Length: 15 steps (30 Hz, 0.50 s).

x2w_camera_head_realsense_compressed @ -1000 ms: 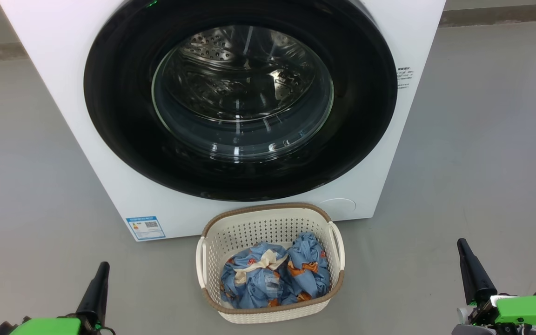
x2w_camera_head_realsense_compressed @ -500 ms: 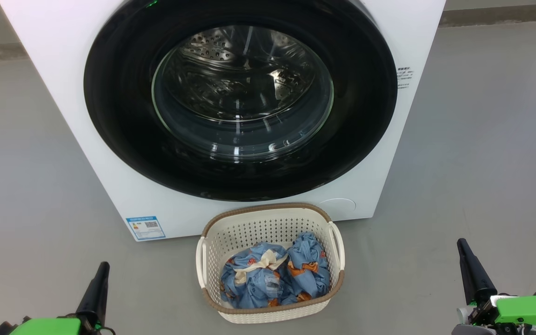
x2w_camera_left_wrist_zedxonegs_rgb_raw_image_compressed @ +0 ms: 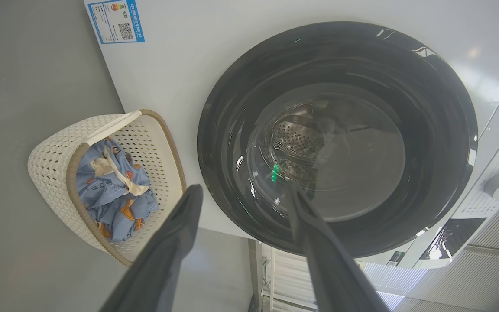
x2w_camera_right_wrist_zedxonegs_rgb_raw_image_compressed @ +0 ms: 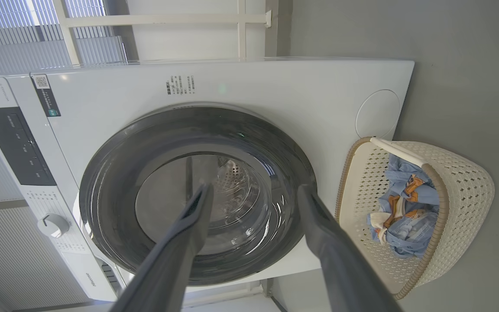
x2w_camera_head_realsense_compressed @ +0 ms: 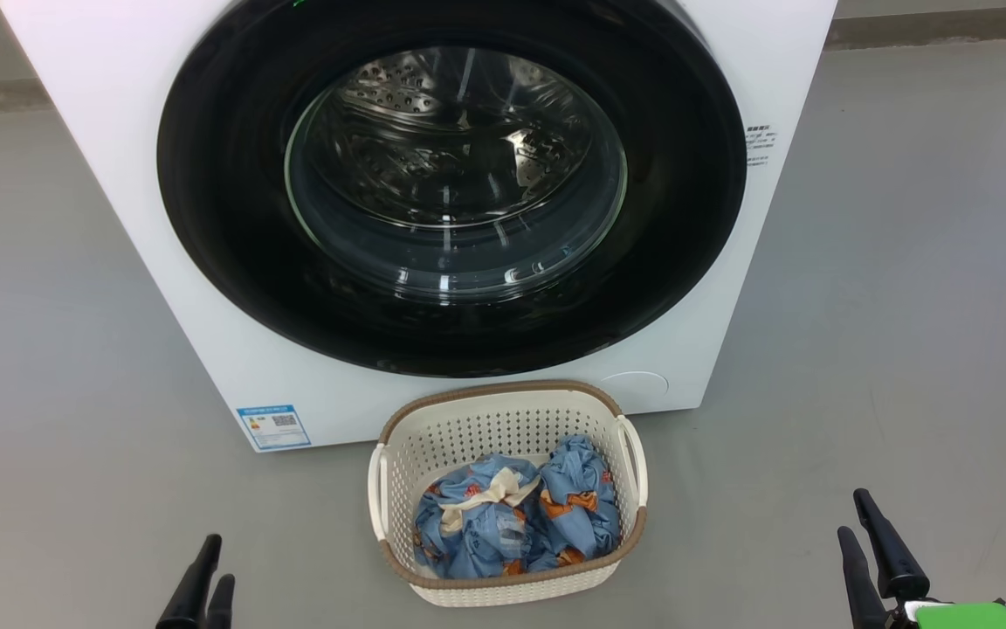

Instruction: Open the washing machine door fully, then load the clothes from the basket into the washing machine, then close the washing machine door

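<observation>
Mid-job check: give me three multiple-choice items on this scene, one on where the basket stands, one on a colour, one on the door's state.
1. Where does the basket stand?
A. On the floor, right in front of the washing machine
B. On top of the machine
C. Inside the drum

2. What colour is the rim of the washing machine door?
A. White
B. Glossy black
C. Red

3. What state is the door in?
A. Swung wide open
B. Taken off
C. Shut

Answers:
1 A: the basket sits on the grey floor just below the door.
2 B: a wide black ring surrounds the glass window.
3 C: the door lies flush against the machine's front, and the clothes lie in the basket.
</observation>
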Tool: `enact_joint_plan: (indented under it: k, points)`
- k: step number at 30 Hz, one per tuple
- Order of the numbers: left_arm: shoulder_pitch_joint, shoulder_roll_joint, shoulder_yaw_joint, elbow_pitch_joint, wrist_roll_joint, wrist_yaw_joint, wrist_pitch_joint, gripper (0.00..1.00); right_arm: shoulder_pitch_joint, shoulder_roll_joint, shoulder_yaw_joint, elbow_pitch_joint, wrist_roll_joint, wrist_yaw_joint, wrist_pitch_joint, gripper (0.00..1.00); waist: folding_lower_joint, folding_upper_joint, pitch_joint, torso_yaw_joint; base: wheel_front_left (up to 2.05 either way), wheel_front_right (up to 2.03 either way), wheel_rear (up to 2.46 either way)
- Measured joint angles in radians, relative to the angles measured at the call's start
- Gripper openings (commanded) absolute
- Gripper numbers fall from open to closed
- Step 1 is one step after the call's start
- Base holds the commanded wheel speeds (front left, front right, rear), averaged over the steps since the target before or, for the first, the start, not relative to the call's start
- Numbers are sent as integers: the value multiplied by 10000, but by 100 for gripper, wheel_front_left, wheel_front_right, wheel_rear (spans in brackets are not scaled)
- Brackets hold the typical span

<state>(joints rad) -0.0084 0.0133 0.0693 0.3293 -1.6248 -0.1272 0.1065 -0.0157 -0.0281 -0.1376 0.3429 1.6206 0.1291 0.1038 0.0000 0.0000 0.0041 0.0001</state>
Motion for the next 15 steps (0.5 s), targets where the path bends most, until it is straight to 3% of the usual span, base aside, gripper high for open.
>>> enact_joint_plan:
  k: [15]
  points:
    - [46, 77, -134, -228, 548, -2, -412, 100, -45, -44, 255, 58, -755, 0, -441, 100, 2, 0, -5, 63, 0, 0, 0]
